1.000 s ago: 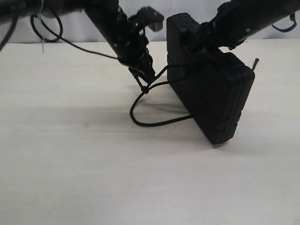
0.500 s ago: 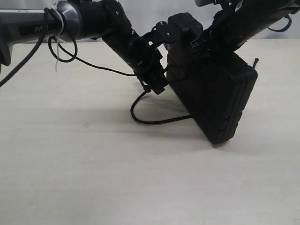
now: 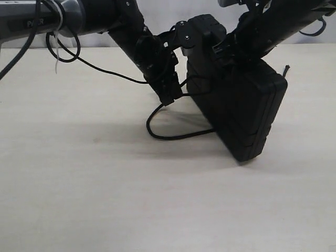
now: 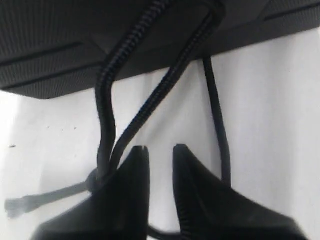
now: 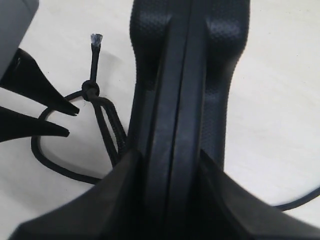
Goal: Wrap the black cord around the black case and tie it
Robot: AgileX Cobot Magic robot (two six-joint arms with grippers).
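**Case** (image 3: 241, 105): stood on edge on the table (image 3: 79, 184), tilted, right of centre in the exterior view, with one lower corner set on the table. The upper part is clamped by the right tool (image 5: 169, 165). In the right wrist view the seam between the two case halves is seen running between the fingers (image 5: 117, 195), which are pressed against both faces.

**Cord** (image 3: 157, 134): two strands of one loop are led from in front of the case face down to a small knot (image 4: 92, 180) just left of the case. A slack loop is laid on the table beside the case foot. A frayed tip (image 5: 95, 39) is seen beyond the knot. A second end (image 3: 286, 68) is seen sticking up by the upper right corner of the case.

**Left tool** (image 3: 169, 98): lowered just left of the case, at the knot. Its fingers are parted by a narrow gap. Bare table is seen through the gap and nothing is gripped. The knot and both strands are near the fingertips, with a gap between.

**Writing:** white lettering is noted on the left arm (image 3: 31, 23), at the upper left of the exterior view. A leading "P" can be made out; the rest is too blurred to be read.
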